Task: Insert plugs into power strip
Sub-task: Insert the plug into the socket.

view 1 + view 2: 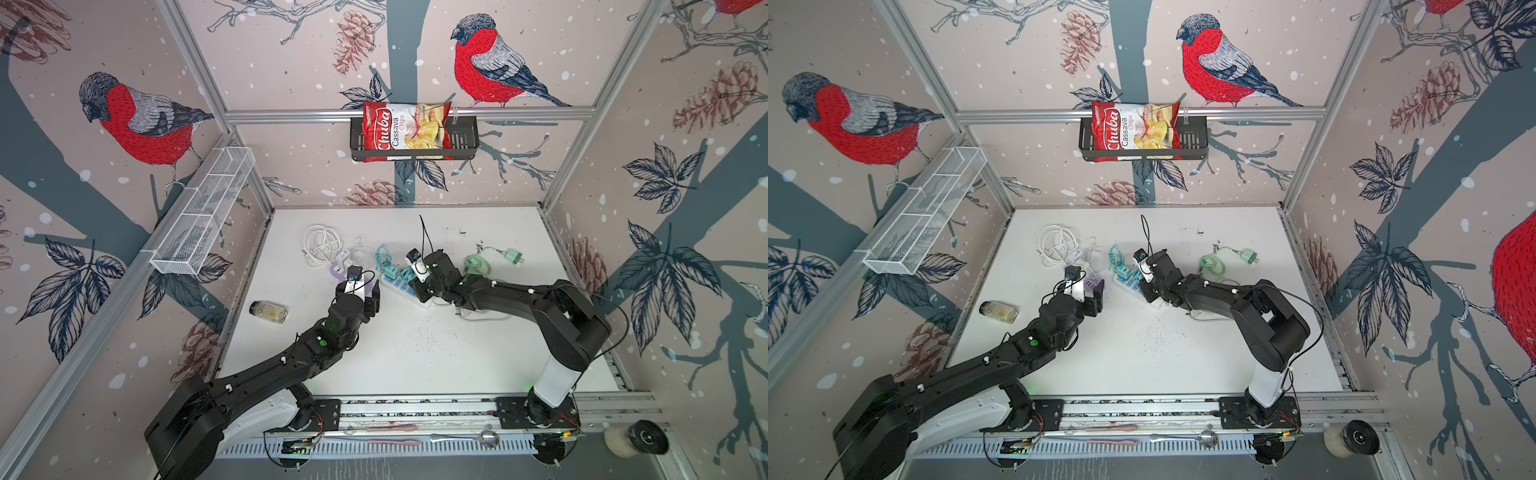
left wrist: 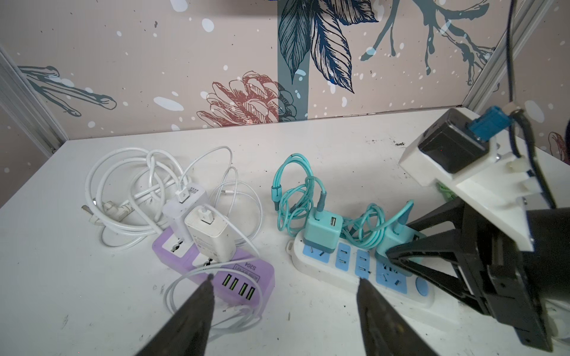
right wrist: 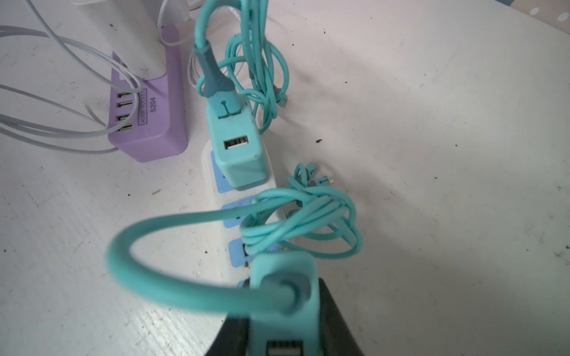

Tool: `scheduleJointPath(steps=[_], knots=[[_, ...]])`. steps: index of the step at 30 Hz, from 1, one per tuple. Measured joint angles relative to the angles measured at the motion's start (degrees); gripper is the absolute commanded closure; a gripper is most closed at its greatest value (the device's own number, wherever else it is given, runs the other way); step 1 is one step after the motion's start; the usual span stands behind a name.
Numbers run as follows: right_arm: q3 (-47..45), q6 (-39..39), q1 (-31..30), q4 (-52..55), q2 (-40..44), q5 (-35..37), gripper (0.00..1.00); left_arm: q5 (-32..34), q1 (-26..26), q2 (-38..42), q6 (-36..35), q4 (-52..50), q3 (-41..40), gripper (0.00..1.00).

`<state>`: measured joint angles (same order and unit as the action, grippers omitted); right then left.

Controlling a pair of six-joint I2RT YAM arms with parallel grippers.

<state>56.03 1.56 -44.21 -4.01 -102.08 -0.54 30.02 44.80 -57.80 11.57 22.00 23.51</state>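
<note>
Closest to the right wrist camera is a teal plug (image 3: pixel 283 292), pinched tight in the right gripper (image 2: pixel 398 240). It sits over the white power strip (image 2: pixel 308 262), near the middle of the worktop (image 1: pixel 415 353). I cannot tell if its prongs are in the holes yet.

A second teal plug (image 2: pixel 322 228) is already pushed into the far end of this strip. Two white plugs (image 2: pixel 209 234) stand in the purple strip (image 2: pixel 265 277), at 9 o'clock from the white one. The mint green plug (image 1: pixel 512 254) lies loose at about 3 o'clock, well apart, so it is not done.

The left gripper (image 2: pixel 287 277) hangs with its jaws apart and holds nothing. It is just above the gap between the two strips.

Here is what could go wrong:
- Nothing holds the white strip down, so a hard push could make it slide or tip.
- If the plug is tilted, the prongs could miss the holes and scrape the top.
- The bunched teal cable (image 3: pixel 308 222) lies across the blue holes and could get squashed under the plug.
- That cable could also tug on the plug beside it.
</note>
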Motion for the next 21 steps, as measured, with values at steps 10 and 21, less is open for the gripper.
scheduleJointPath(steps=[10,21], knots=[[-2.6,-1.8,-0.7,-2.1,1.8,1.7,1.0,0.0,0.0,-0.3,0.0,0.0,0.2,0.28],[-4.2,-4.9,-0.9,-2.6,2.9,2.7,1.0,-0.3,0.0,-1.2,-1.0,0.1,1.2,0.28]])
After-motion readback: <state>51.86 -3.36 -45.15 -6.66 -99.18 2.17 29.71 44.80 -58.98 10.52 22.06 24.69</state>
